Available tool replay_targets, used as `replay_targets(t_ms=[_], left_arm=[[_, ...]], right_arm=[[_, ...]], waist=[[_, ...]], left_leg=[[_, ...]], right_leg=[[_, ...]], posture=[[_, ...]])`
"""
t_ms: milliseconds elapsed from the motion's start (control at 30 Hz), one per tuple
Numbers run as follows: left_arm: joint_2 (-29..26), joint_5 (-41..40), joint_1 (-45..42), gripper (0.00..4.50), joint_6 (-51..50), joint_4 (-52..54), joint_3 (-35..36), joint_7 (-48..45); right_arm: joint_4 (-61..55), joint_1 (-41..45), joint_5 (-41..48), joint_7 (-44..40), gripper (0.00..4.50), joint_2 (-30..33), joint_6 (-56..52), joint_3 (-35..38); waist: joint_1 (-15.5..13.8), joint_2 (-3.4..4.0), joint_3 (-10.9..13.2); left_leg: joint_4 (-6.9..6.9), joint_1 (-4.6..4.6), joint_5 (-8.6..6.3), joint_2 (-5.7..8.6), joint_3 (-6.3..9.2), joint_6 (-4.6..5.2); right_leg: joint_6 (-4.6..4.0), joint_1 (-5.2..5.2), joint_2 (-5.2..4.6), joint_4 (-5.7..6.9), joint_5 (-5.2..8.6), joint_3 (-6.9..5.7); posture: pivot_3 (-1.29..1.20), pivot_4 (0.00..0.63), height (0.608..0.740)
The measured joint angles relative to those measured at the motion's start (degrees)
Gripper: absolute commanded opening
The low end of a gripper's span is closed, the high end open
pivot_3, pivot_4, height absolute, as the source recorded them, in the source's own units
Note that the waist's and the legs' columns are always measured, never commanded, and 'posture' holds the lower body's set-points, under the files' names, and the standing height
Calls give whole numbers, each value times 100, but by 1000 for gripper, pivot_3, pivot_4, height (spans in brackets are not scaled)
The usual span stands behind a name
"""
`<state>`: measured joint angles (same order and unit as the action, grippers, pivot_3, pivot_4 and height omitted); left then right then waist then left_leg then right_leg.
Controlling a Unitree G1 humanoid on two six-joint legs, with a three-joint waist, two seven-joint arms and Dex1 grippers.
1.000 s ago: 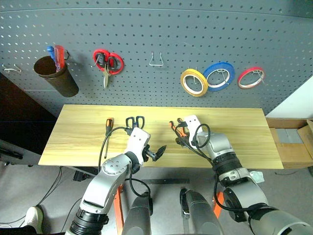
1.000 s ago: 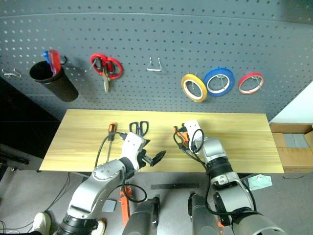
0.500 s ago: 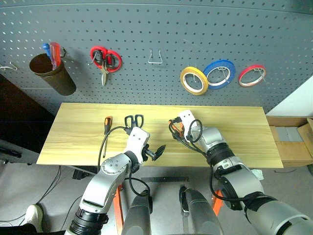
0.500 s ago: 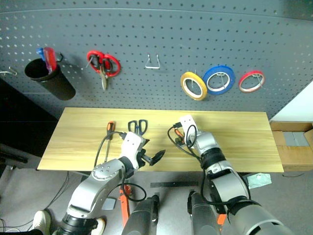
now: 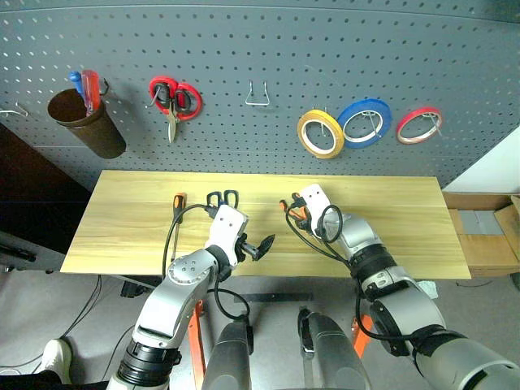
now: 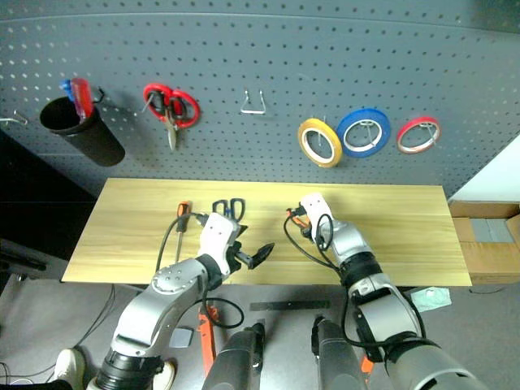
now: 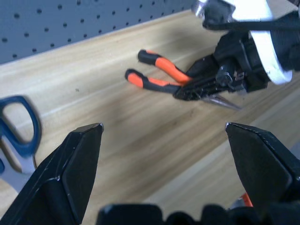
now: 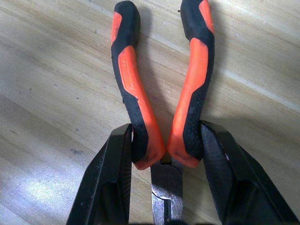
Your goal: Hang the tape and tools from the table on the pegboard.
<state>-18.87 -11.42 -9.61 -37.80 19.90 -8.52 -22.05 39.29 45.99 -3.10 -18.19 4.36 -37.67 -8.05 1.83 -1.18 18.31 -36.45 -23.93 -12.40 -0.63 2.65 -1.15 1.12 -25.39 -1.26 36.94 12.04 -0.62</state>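
My right gripper [image 8: 166, 154] clamps the pliers [image 8: 161, 89] low on both handles (rigid, fairly heavy, rubber-grippy); left gripper [image 7: 161, 140] gapes empty.

We see the tabletop [image 5: 122, 219] across the middle of the frame, with the pegboard [image 5: 260, 65] filling the top behind it. On the tabletop, the pliers [image 5: 291, 210] lie at centre; the scissors [image 5: 223, 197] and a screwdriver [image 5: 179, 207] lie to their left. On the pegboard, a cup [image 5: 85, 123] hangs upper left, three tape rings [image 5: 319, 134] upper right.
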Motion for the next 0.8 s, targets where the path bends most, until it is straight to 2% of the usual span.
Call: replay_targets(t_ms=[233,333,433,633,733,800], left_arm=[[-20,-12,48,4500,-102,392,276,66],[-17,-150,64,4500,-197,892,449,119],[-14,-179,60,4500,-192,1232,618,220],[4,-90,-151,4500,-189,1382,1028,669],[-6,-41,-286,4500,-157,1317,1018,698],[-7,3,-454,4500,-123,1142,993,691]], right_arm=[[-2975,-1400,469,-696,1732,520,-287,46],[-4429,-1831,961,-805,1732,482,-692,306],[-5258,-2070,1357,-893,1732,368,-783,378],[-5400,-2055,1574,-937,1732,-20,-20,161],[-4627,-1510,1499,-934,1732,-224,787,76],[-3663,-769,1224,-693,1732,-306,1755,122]], waist=[[-15,-1,-3],[0,-5,-19],[-1,-9,-42],[-14,-57,-95],[-12,-69,-103],[-20,-69,-102]], left_leg=[[4,-53,2,4,1,-4],[4,-52,4,-1,5,-9],[4,-48,11,-1,11,-21],[3,-47,34,4,13,-60],[-5,-47,45,6,9,-78],[-12,-50,55,9,7,-92]], right_leg=[[3,-49,-4,2,-2,1],[3,-51,-1,5,-2,-1],[3,-51,3,10,-3,-5],[3,-49,9,9,-25,-8],[6,-47,9,5,-43,-6],[-2,-49,13,3,-62,-7]], posture=[[-6,254,740],[5,234,740],[17,209,740],[38,204,740],[45,209,740],[54,215,740]])
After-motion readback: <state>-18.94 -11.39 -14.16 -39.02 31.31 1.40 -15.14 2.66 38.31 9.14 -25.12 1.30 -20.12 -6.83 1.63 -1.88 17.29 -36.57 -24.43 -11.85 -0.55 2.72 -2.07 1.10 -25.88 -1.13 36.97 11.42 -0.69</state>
